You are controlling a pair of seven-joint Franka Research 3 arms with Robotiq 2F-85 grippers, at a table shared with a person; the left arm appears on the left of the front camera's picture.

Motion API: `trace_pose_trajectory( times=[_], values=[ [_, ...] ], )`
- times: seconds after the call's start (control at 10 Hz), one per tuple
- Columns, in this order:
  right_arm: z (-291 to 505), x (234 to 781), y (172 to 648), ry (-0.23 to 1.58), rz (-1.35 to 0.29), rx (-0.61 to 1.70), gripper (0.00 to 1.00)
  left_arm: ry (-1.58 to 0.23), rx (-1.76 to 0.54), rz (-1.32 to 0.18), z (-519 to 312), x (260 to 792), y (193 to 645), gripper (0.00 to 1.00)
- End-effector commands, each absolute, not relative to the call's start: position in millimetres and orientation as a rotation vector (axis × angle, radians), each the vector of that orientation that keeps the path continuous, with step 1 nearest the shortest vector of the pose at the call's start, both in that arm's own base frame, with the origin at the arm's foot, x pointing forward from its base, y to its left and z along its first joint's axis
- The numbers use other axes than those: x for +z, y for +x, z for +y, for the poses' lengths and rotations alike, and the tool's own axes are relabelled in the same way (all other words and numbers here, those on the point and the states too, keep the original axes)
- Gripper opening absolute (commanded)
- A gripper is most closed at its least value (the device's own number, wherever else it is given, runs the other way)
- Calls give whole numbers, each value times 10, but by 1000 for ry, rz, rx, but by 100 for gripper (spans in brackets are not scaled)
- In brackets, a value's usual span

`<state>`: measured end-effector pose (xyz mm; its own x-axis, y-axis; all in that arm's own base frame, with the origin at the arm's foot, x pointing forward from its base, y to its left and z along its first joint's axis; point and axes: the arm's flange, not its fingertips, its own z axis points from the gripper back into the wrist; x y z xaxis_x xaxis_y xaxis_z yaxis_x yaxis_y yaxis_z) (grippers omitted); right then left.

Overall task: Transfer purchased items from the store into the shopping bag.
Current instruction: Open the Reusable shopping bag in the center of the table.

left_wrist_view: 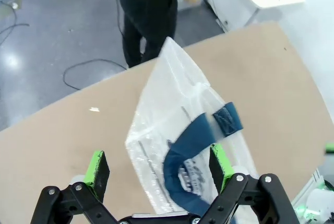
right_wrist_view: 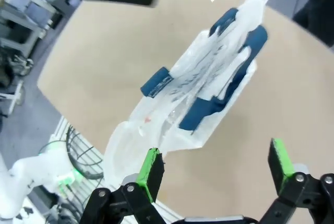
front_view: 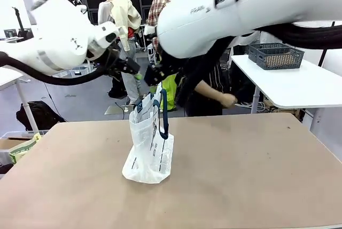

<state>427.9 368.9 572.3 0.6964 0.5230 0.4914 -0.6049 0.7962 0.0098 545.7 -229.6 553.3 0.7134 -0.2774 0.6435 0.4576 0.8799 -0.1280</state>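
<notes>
Front view: shopping bag (front_view: 149,149) stands upright mid-way across the table (front_view: 256,175), navy handles (front_view: 163,117) up, long axis vertical, just below left gripper (front_view: 132,70) and right gripper (front_view: 155,74), both wide open, empty, flanking its mouth, about equally near.

Shopping bag (front_view: 149,151) stands upright at centre of tan table (front_view: 240,175), navy handle draped down its right side. Left gripper (front_view: 133,70) and right gripper (front_view: 153,74) hang just above the bag's top, close together. Person's hand (front_view: 228,100) behind, far side. Dark grey lattice basket (front_view: 275,55) sits on white side table (front_view: 299,87), far right.
</notes>
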Motion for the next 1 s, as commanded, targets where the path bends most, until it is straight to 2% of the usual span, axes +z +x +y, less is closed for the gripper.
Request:
trace_pose_trajectory(
  times=[0.0,0.3,0.7,0.9],
  values=[
    [3987,5617,4458,122,-436,574,100,-284,-431,-575,-2469,5628,5691,100],
    [4000,5418,4472,164,-403,530,100,-305,-474,-409,-2657,5443,5877,100],
    [3929,5266,4649,156,-403,468,100,-297,-481,-315,-2736,5232,5957,100],
    [3939,5187,4719,157,-402,444,100,-351,-521,-297,-2768,5177,5975,100]
  ],
)
